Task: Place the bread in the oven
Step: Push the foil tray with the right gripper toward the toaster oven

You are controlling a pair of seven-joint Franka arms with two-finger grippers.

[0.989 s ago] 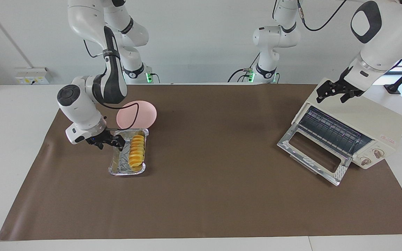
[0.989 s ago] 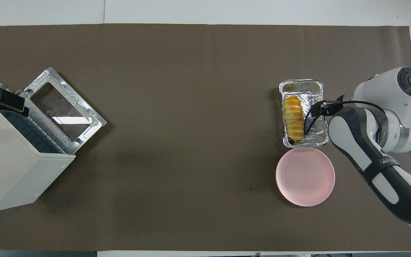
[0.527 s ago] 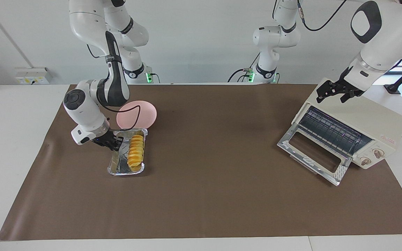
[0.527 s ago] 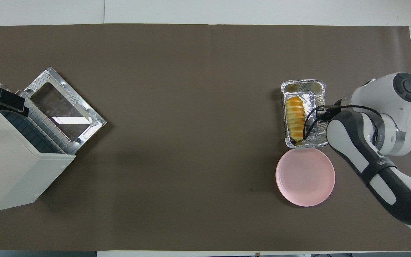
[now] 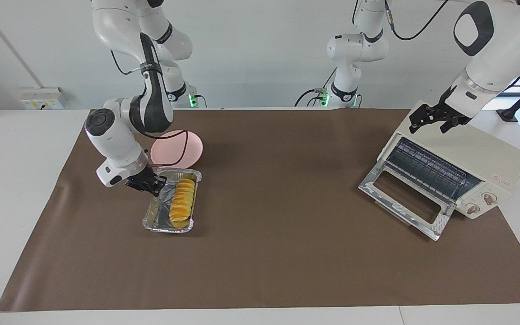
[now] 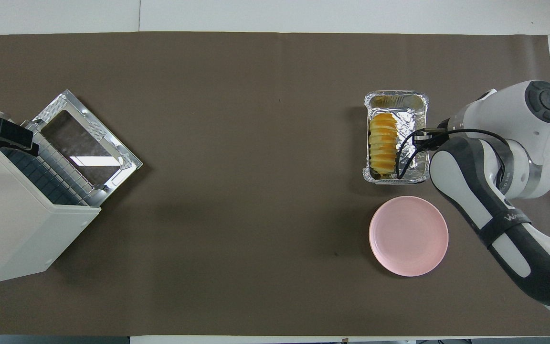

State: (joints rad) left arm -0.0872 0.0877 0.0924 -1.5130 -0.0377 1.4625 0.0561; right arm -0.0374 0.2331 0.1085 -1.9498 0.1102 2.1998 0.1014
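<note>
Right gripper (image 5: 155,186) clamped on tray (image 5: 151,222) rim, bread (image 5: 182,202) inside at its 9 o'clock. Left gripper (image 5: 432,120) spread wide, empty, over oven (image 5: 490,158).

Right hand (image 5: 155,186) pinches foil tray's (image 5: 151,222) rim; bread (image 5: 182,203) lies inside.

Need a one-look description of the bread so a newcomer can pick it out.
Start at the right arm's end of the brown table mat, where a pink plate sits. Beside it, farther from the robots, is a crinkled silver foil tray. The bread lies inside: a golden-yellow ridged loaf, the only yellow thing there.
</note>
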